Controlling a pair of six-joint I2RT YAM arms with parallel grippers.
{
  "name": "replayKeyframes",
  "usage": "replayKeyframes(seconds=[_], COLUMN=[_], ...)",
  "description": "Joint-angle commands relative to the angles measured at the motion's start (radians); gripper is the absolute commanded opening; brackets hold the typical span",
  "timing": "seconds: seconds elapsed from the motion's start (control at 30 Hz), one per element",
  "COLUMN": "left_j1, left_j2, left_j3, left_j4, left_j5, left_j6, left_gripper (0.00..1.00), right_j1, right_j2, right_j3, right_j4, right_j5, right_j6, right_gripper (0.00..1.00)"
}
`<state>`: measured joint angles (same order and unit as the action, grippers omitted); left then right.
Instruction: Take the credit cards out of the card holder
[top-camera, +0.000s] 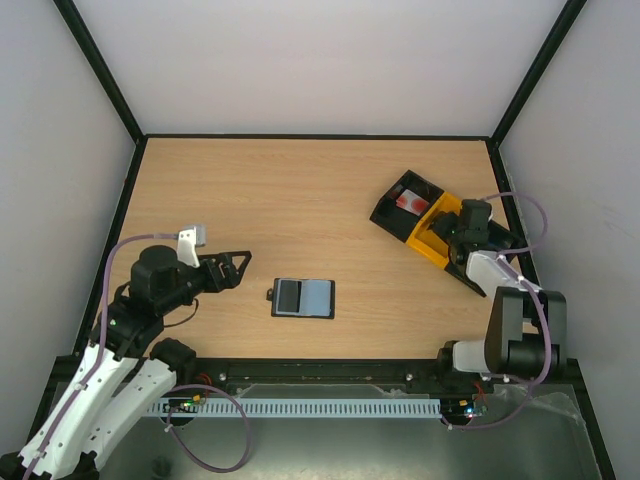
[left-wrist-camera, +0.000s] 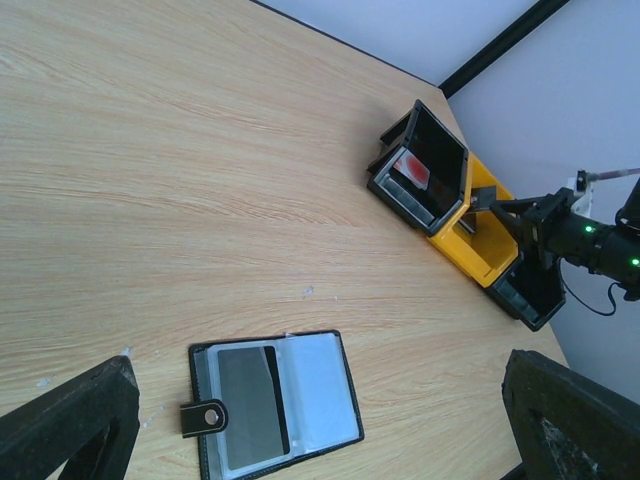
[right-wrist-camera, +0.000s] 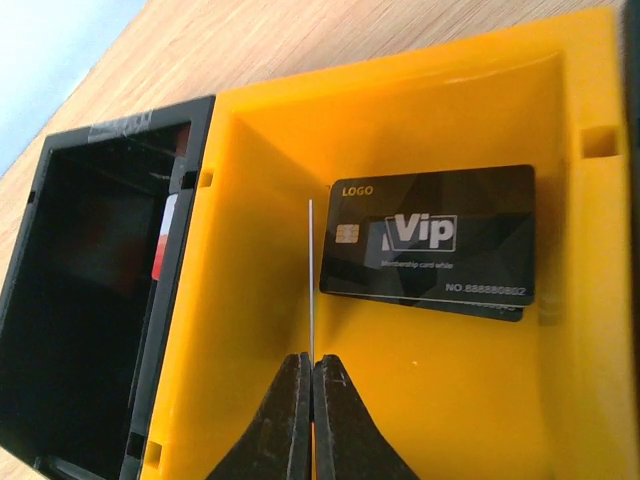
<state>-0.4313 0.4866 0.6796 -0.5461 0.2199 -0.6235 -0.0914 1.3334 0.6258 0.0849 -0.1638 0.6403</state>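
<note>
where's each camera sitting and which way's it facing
top external: above and behind, looking down on the table; both arms show.
left wrist: low over the table, facing card holder and tray; open left pincer frames the bottom corners.
right wrist: looks into the tray's yellow compartment; shut right pincer grips a credit card edge-on.
top and left wrist share holder and tray.

I see a light wooden table (top-camera: 300, 190) boxed in by plain white walls (top-camera: 320, 60). Black bars (top-camera: 100, 68) edge the corners. Light is even.

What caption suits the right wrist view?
Right gripper holds thin card edge-on over yellow compartment containing black VIP card.
</note>
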Motion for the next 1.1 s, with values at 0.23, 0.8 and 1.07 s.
replayKeyframes(seconds=[0.23, 0.8, 1.07], left_j1=[0.005, 0.005, 0.005], left_j2=[-0.014, -0.008, 0.015], left_j3=[-0.002, -0.001, 0.005], left_j4=[-0.011, -0.014, -0.036], left_j5=[-0.013, -0.016, -0.01], left_j6=[-0.002, -0.001, -0.013], left_gripper=[1.0, 1.0, 1.0], right_j1=[-0.017, -0.065, -0.065], right_j2=[0.047, 0.075, 0.112], right_j3=[0.016, -0.018, -0.001], right_j4=[0.075, 0.204, 0.199], right_j5=[-0.032, -0.038, -0.007], right_j6=[-0.029, -0.009, -0.009], right_gripper=[0.02, 0.02, 0.06])
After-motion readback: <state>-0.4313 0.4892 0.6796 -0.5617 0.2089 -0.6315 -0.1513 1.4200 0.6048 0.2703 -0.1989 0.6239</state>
